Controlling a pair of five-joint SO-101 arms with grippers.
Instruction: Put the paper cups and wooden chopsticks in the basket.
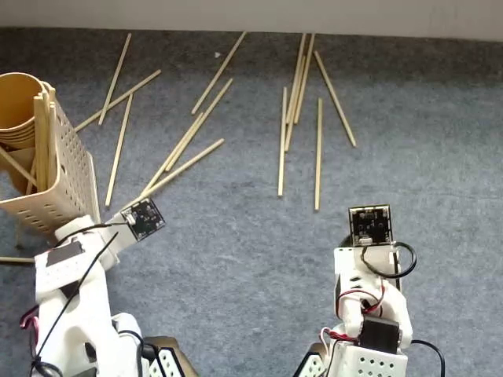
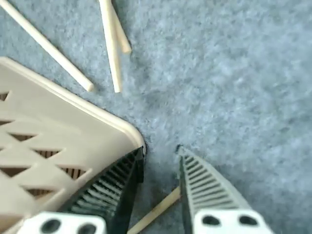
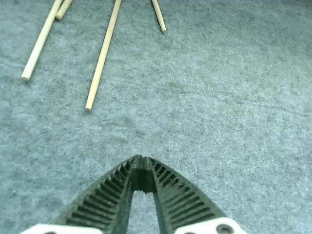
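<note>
Basket point(image 1: 67, 184) at 9 o'clock on the carpet point(image 1: 236, 259), cups point(image 1: 17, 102) and some chopsticks point(image 1: 41, 137) inside; more chopsticks lie loose from 10 to 1 o'clock. Left hand point(image 2: 160, 150) open, one finger point(image 2: 117, 190) just beside the basket's corner, a chopstick under the gap. Right hand point(image 3: 143, 160) closed on nothing, at 5 o'clock

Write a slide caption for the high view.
Wooden chopsticks lie scattered over grey carpet in front of two white arms; stacked paper cups and some chopsticks sit in the basket.

Cups point(image 1: 20, 110) in basket point(image 1: 67, 181), chopsticks point(image 1: 318, 153) loose nrby
</note>
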